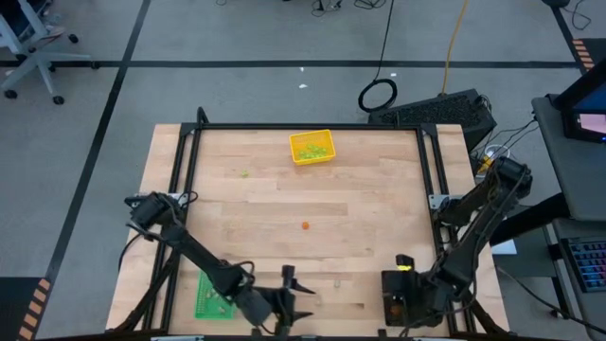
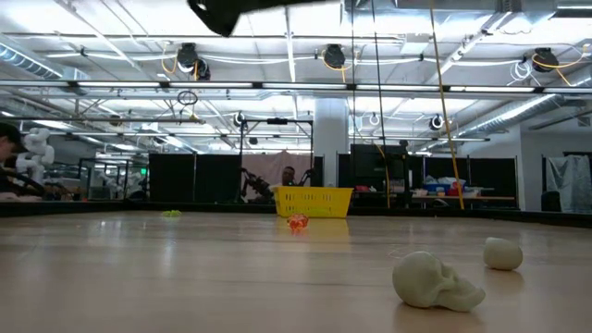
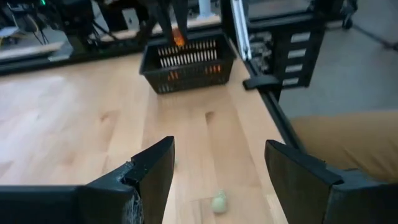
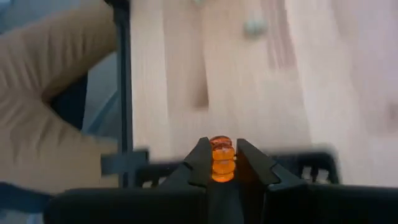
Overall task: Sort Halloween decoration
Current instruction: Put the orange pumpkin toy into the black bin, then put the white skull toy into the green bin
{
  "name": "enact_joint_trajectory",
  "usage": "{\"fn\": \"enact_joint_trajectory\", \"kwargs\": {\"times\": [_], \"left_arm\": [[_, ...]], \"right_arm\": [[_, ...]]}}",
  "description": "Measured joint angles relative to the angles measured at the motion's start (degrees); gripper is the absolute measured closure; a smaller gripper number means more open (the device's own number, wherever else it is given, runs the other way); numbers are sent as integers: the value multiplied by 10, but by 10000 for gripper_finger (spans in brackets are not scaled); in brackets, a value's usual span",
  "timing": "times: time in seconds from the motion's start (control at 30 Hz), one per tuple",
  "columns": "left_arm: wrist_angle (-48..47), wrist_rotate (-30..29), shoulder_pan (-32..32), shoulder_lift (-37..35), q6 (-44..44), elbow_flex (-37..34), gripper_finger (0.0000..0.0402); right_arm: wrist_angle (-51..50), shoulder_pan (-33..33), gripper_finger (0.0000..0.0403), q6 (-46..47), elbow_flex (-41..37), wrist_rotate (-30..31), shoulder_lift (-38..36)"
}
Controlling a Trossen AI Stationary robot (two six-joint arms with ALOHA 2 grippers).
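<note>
The right hand (image 4: 222, 163) hangs over the black basket (image 3: 188, 62) at the near right corner of the desk (image 1: 379, 208), pinching a small orange pumpkin piece (image 4: 221, 159) between its fingertips, ready to sort it. The left hand (image 3: 217, 171), fingers spread wide and empty, hovers low at the near edge beside the green tray (image 1: 210, 296), facing a pale green-grey piece (image 3: 219, 202) on the wood. Other decorations lie scattered: a pale skull (image 2: 435, 280) and a pale round piece (image 2: 502, 253) near the front, one orange piece (image 1: 305, 225) alone mid-desk, a light green bit (image 1: 243, 173) farther back, and more green ones inside the yellow basket (image 1: 311, 148) at the far side. The risk now is the drop itself: the pumpkin is tiny and held only at the tips, so it could slip sideways, stick to a finger on release, or bounce off the basket rim onto the desk or floor.
</note>
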Motion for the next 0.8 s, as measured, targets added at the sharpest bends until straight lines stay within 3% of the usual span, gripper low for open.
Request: {"fn": "enact_joint_trajectory", "kwargs": {"times": [0.17,0.47,0.8], "left_arm": [[-44,7,9,43,-15,45,152],[-86,37,23,61,-74,47,152],[-77,62,36,93,-77,48,153]], "right_arm": [[-49,28,374,73,0,-24,1],[-126,49,368,176,0,-41,43],[-125,50,291,207,0,-37,63]]}}
